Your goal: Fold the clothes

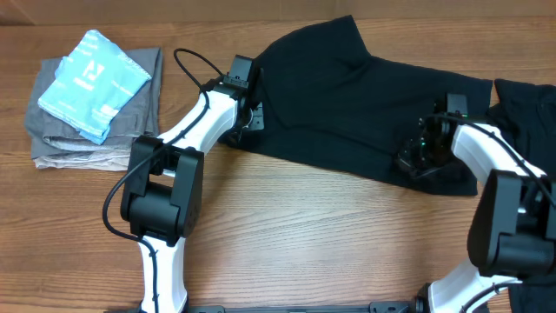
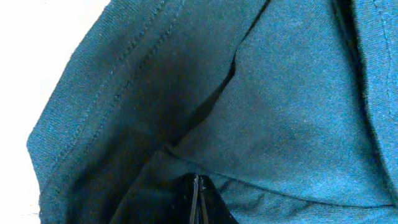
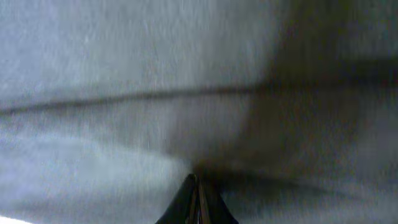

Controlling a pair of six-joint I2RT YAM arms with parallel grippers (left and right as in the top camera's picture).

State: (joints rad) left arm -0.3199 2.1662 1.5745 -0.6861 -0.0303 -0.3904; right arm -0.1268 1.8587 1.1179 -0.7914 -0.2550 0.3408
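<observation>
A black T-shirt-like garment (image 1: 347, 96) lies spread across the far middle of the table, one of the clothes. My left gripper (image 1: 252, 120) sits at its left edge, by a sleeve. In the left wrist view its jaws (image 2: 198, 182) are pressed together with a fold of the fabric (image 2: 298, 93) running into the tips. My right gripper (image 1: 410, 161) is at the garment's near right edge. Up close, that gripper (image 3: 197, 180) is shut too, and the cloth (image 3: 124, 74) puckers around its tips.
More black clothes (image 1: 526, 104) lie at the far right, partly under the right arm. A light-blue folded garment (image 1: 94, 83) rests on a stack of grey folded garments (image 1: 95, 143) at the far left. Bare wooden tabletop (image 1: 330, 235) fills the near side.
</observation>
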